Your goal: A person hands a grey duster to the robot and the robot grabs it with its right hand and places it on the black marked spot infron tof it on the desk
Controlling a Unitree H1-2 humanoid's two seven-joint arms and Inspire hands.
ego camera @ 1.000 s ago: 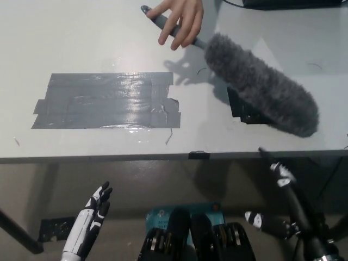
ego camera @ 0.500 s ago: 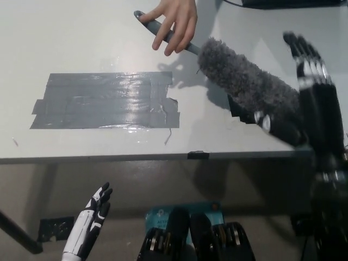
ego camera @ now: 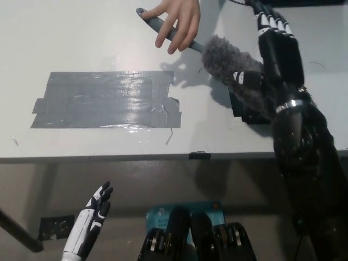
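A person's hand point(ego camera: 176, 22) at the top holds the grey duster's handle point(ego camera: 163, 28). The duster's fluffy grey head point(ego camera: 225, 58) slants down to the right over the desk. My black right hand point(ego camera: 274, 51) lies over the far part of that head, fingers spread and pointing up the picture, not closed around it. A small black mark point(ego camera: 244, 111) on the desk shows just under the duster, partly hidden by my arm. My white left hand point(ego camera: 93, 215) hangs below the desk edge at lower left, fingers apart and empty.
A large patch of grey tape strips point(ego camera: 106, 100) covers the desk's left middle. The white desk's front edge point(ego camera: 136, 157) runs across the picture. A dark object sits at the top right corner.
My right arm has risen from below the desk edge and moved up and left over the duster head. The person's hand and duster have barely shifted.
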